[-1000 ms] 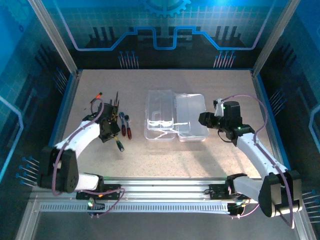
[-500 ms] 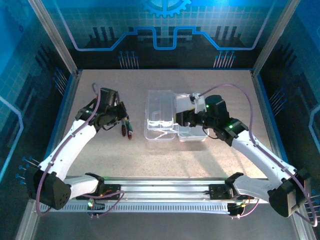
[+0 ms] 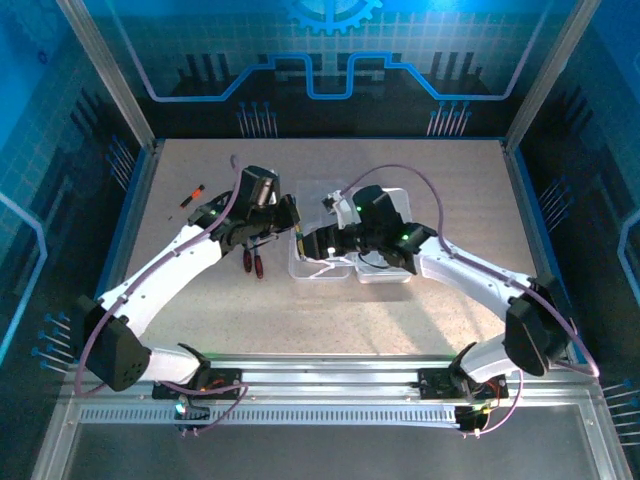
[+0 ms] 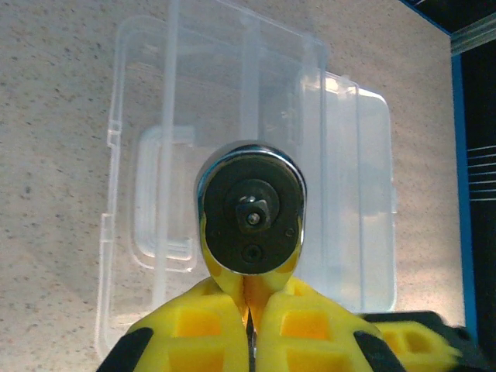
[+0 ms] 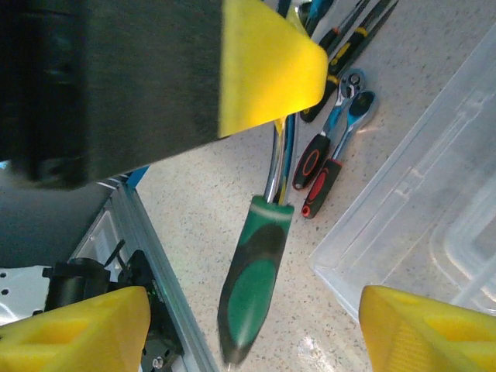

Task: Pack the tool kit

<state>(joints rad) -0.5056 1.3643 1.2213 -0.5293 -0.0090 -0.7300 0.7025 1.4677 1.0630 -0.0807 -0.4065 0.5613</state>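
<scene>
My left gripper (image 3: 289, 228) is shut on the chrome head of a ratchet wrench (image 4: 249, 208), held above the open clear case (image 4: 349, 194) of the tool kit. The wrench's green and black handle (image 5: 256, 283) hangs down between the wide-apart yellow fingers of my right gripper (image 5: 256, 337), which is open and does not touch it. In the top view the right gripper (image 3: 322, 243) sits over the left half of the case (image 3: 318, 200), close to the left one. Two red and black handled ratchets (image 5: 319, 167) lie on the table left of the case.
Several screwdrivers (image 5: 353, 27) lie beyond the two ratchets. A small orange and black tool (image 3: 190, 196) lies alone at the far left. The metal rail (image 3: 330, 385) runs along the near edge. Blue walls close the table on three sides.
The left arm has lifted the ratchet wrench off the tool pile and carried it right to the case. The right arm has swung left over the case, and its jaws have opened.
</scene>
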